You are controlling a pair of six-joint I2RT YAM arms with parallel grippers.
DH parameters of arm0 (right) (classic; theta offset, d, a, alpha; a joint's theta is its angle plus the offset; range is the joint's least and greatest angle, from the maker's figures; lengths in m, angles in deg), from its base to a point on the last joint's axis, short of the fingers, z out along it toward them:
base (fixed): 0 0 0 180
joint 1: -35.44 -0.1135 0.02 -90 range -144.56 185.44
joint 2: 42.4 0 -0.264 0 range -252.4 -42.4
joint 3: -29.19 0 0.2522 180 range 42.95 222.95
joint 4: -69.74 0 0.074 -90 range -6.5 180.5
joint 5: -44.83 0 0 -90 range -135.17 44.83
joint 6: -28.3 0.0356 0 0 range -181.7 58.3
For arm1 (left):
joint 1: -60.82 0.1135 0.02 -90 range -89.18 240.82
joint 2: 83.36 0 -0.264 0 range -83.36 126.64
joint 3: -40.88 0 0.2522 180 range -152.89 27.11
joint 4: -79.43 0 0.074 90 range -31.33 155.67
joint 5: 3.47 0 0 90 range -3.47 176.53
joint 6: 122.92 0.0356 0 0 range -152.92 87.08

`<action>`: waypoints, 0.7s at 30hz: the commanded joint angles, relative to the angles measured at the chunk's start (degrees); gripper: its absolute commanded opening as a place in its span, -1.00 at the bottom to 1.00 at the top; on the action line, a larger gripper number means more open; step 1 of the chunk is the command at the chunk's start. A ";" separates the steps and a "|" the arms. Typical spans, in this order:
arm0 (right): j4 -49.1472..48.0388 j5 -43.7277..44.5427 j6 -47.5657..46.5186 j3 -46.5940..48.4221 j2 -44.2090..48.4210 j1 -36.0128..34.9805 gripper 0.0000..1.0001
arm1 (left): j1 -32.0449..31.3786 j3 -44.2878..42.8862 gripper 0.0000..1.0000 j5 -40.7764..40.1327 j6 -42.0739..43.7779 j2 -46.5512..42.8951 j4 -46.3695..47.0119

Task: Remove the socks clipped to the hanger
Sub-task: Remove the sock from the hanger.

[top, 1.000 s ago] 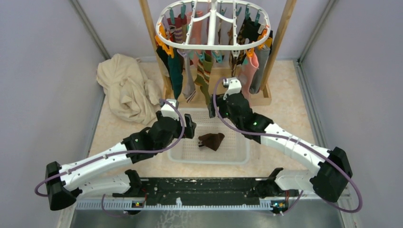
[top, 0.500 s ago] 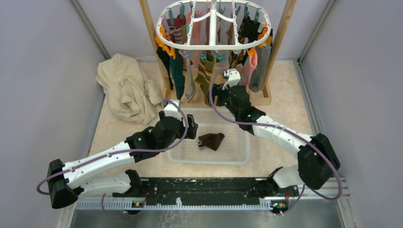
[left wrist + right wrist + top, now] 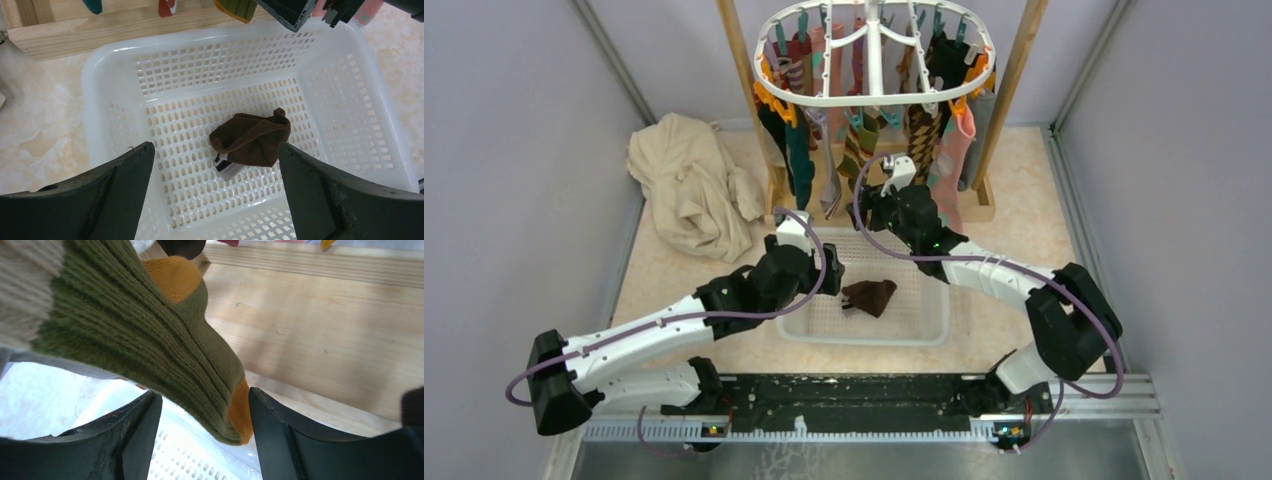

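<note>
The white oval hanger (image 3: 874, 99) hangs in a wooden frame with several socks (image 3: 799, 160) clipped under it. My right gripper (image 3: 868, 205) reaches up beneath the hanger. In the right wrist view its jaws (image 3: 204, 394) stand open on either side of the toe of a hanging olive-green sock with an orange tip (image 3: 150, 335); a gap shows beside the left finger. My left gripper (image 3: 829, 275) hovers wide open over the white basket (image 3: 107, 90) with nothing between its fingers (image 3: 125, 175). A brown sock (image 3: 252, 140) lies loose in the basket below it.
A crumpled beige cloth (image 3: 689, 185) lies on the floor at the left of the frame. The wooden posts (image 3: 1014, 70) and base board (image 3: 325, 330) stand right behind the basket (image 3: 924, 330). Grey walls close in both sides.
My right arm has pushed forward and left under the hanger, and its jaws have narrowed around the green sock's toe. The left arm has crept slightly right.
</note>
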 commanded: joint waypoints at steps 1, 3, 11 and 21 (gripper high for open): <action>-4.60 -1.55 1.47 1.48 -1.96 0.03 0.24 | 0.18 -1.92 0.98 0.86 -0.04 -0.06 1.06; -4.02 -1.73 1.37 2.62 -3.00 0.03 0.09 | 0.16 -1.93 0.98 1.05 -0.17 -0.23 0.89; -1.36 -2.88 0.78 2.98 -0.60 0.03 -0.53 | 0.06 -1.20 0.98 1.62 -0.85 -2.66 -0.21; 6.83 3.64 -2.25 1.63 8.57 -4.65 -0.78 | 0.10 -1.98 0.98 3.58 -1.42 -1.44 -0.08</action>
